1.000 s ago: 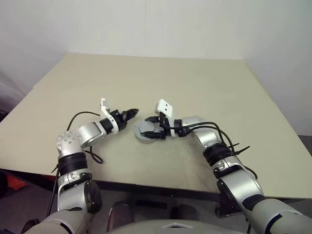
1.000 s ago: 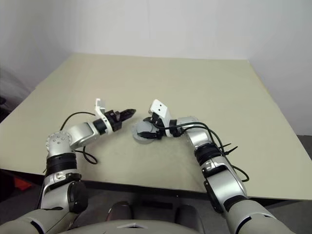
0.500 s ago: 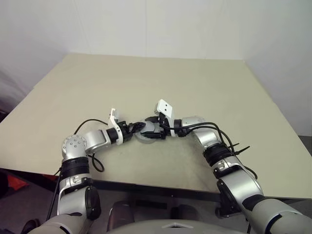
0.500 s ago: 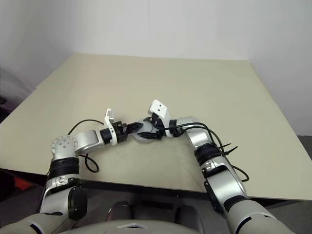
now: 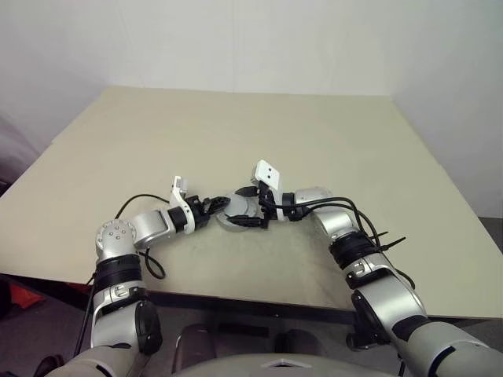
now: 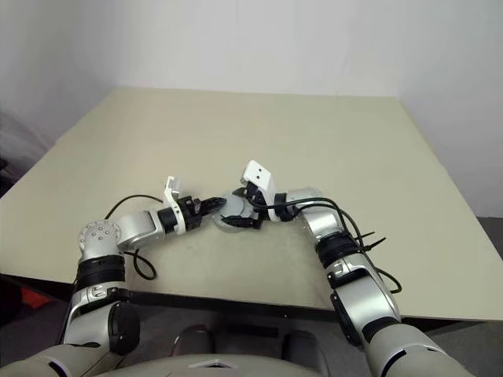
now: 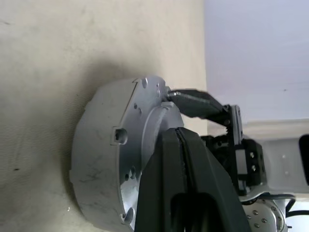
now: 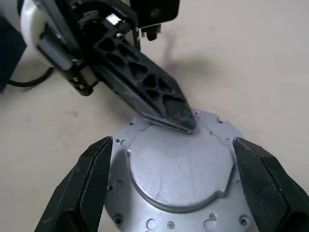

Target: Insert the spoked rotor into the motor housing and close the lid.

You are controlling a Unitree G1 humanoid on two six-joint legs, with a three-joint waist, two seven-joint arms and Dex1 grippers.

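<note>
Resting flat on the bench (image 5: 330, 141), the motor housing (image 8: 176, 169) sat near the front edge, between my two end effectors, with a plain grey cover face upward. In the right wrist view I saw a raised round centre and a flange with small holes and notches around the rim. I could not make out the copper windings or the spoked rotor, so I judged that the lid was already seated and the rotor enclosed, though I could not confirm that.

My left end effector (image 8: 186, 123) had its fingers pressed together, and its closed tip lay on the left rim of the cover, as if pressing down. My right end effector (image 8: 174, 188) stood wide open, one black finger on either side of the housing and neither clearly touching it.

I judged the unit to be rigid metal, fairly heavy for its size, and smooth enough to slide on the bench under a sideways push. The best hold looked to be across the outer wall with both fingers opposed, below the flange. Pressing on one edge alone could tip the cover rather than seat it.
</note>
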